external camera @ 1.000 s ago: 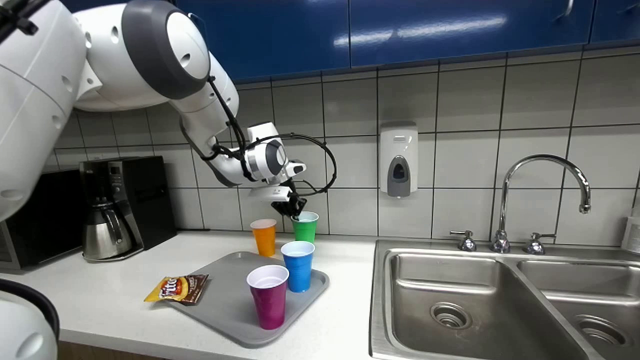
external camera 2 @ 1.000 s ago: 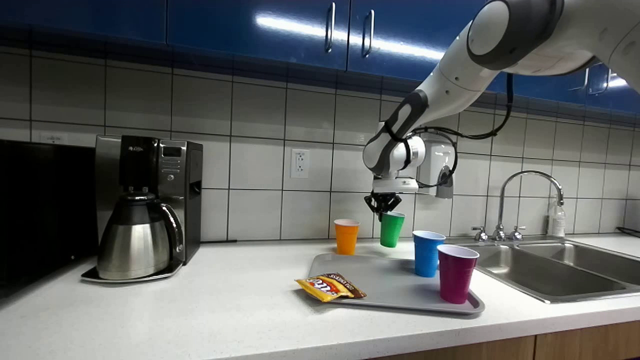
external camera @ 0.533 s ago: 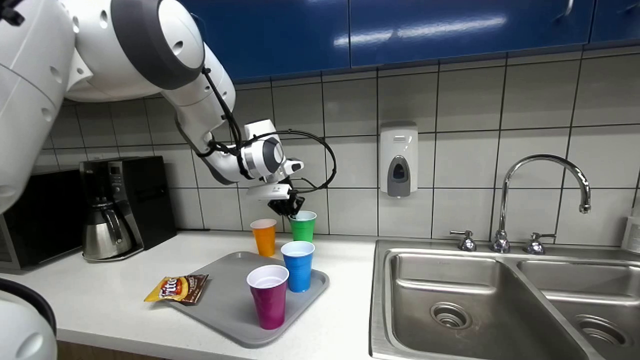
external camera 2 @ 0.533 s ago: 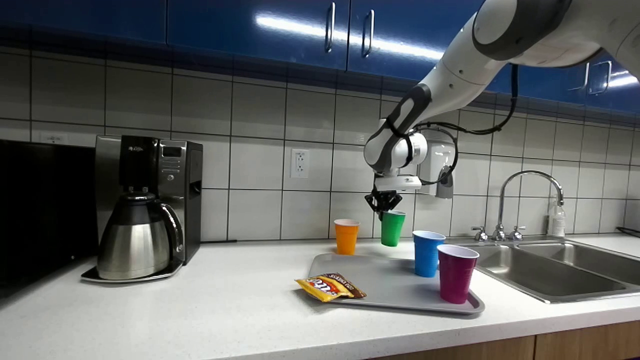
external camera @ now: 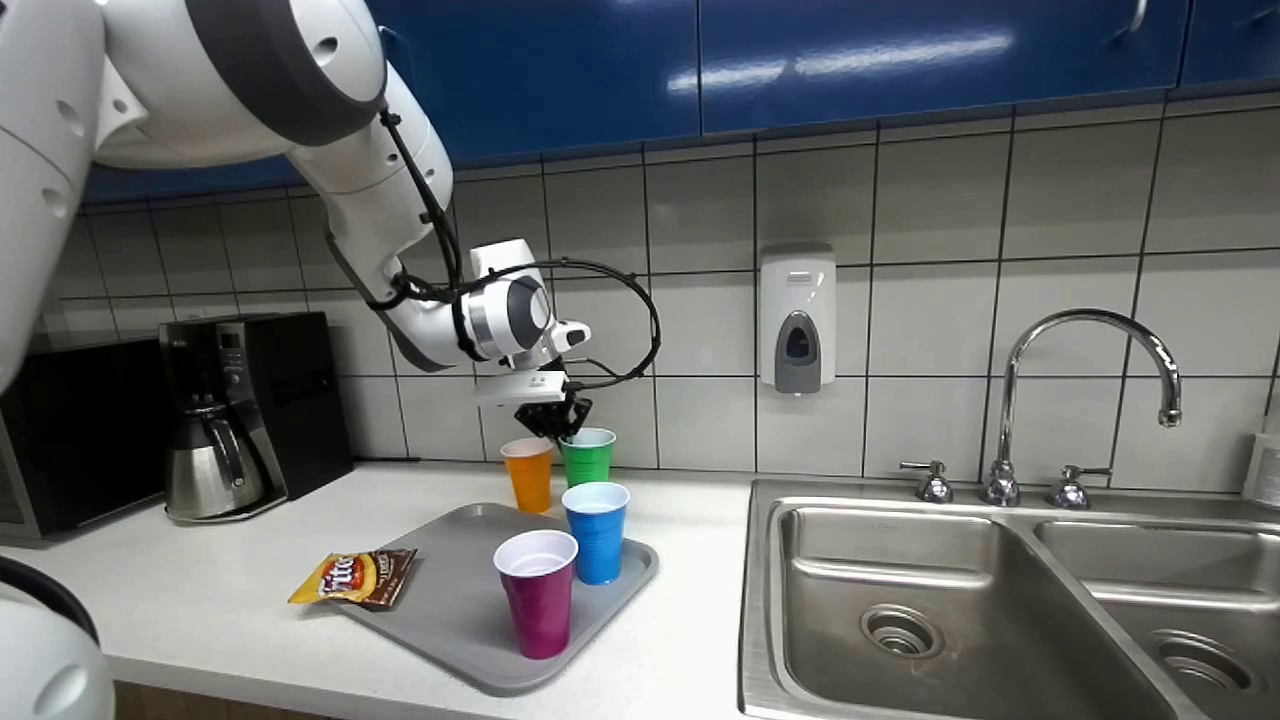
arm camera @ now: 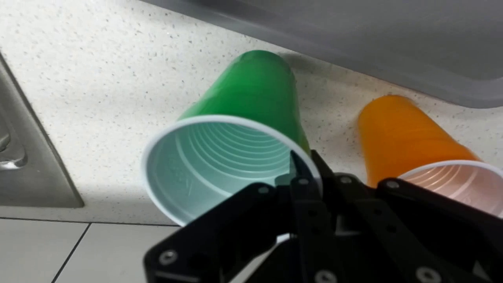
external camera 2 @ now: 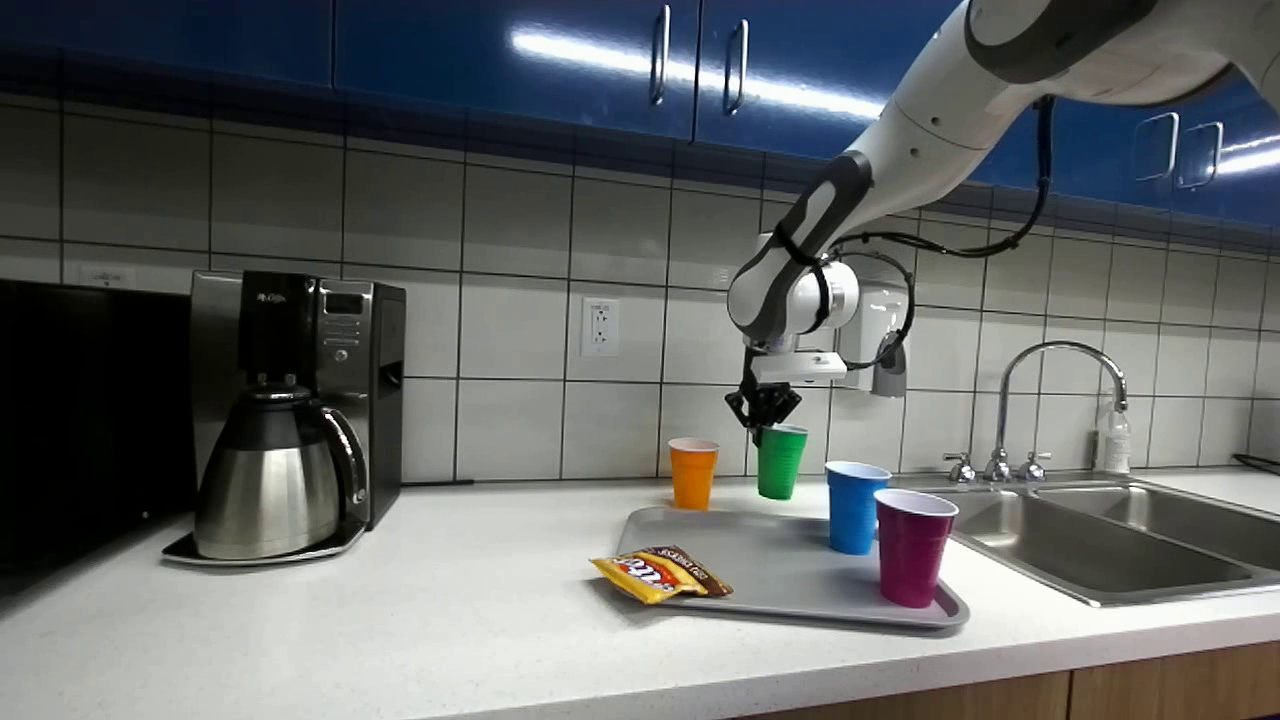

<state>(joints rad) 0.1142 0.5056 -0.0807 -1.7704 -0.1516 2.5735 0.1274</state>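
Nearing the orange cup (external camera 2: 692,476) since a second ago, the gripper (external camera 2: 757,436) is pinching almost closed, because only the thin rim of the green cup (external camera 2: 780,466) is sitting between its jaws; that cup is leaning slightly just beyond the tray (external camera 2: 762,556).

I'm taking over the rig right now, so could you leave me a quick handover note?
Gripper: shut on the rim of the green cup.
Where things are: green cup off the tray, base contact with the counter unclear; orange cup beside it on the counter; blue cup and purple cup standing on the tray.
Done: green cup gripped.
Left: green cup not yet released.
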